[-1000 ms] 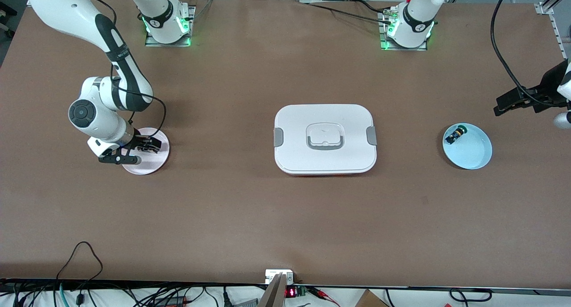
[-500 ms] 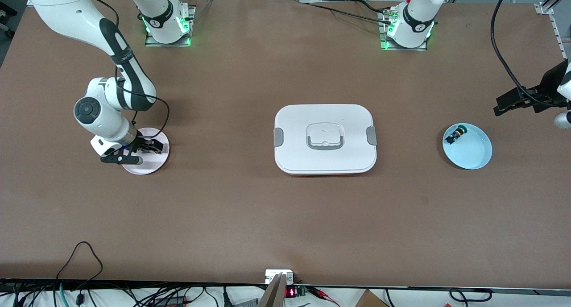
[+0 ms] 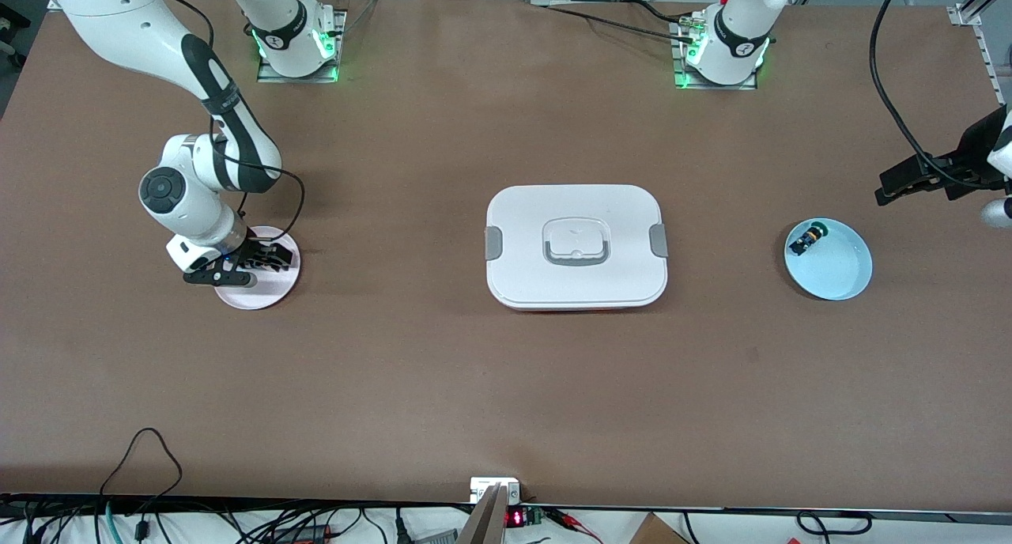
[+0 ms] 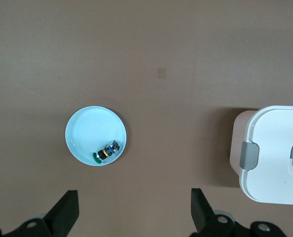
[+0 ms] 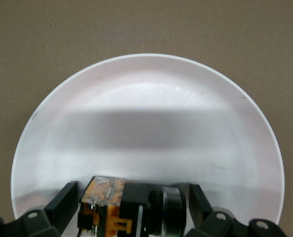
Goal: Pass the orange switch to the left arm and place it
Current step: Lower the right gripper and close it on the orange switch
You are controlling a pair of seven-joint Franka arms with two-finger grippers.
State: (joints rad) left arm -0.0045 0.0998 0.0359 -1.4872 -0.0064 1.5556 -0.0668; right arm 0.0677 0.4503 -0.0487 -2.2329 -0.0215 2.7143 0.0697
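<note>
The right tool is down over the pink plate toward the right arm's end of the table. In the right wrist view its two fingers stand wide on either side of the orange switch, which lies on its side on the plate, black barrel with a metal ring at one end and the clear-orange block at the other; whether the fingers touch the switch cannot be told. The plate's rim curves round the switch, and the switch sits near the plate's middle. The box, white with grey side latches and a grey-outlined handle recess in its lid, sits closed at the middle of the table, well apart from both plates. Toward the left arm's end lies a pale blue plate, and on it, near the rim, a small black switch with a green cap. The left tool waits up in the air near that end, its fingers wide with nothing between them; its wrist view looks down on the blue plate and one corner of the box.
</note>
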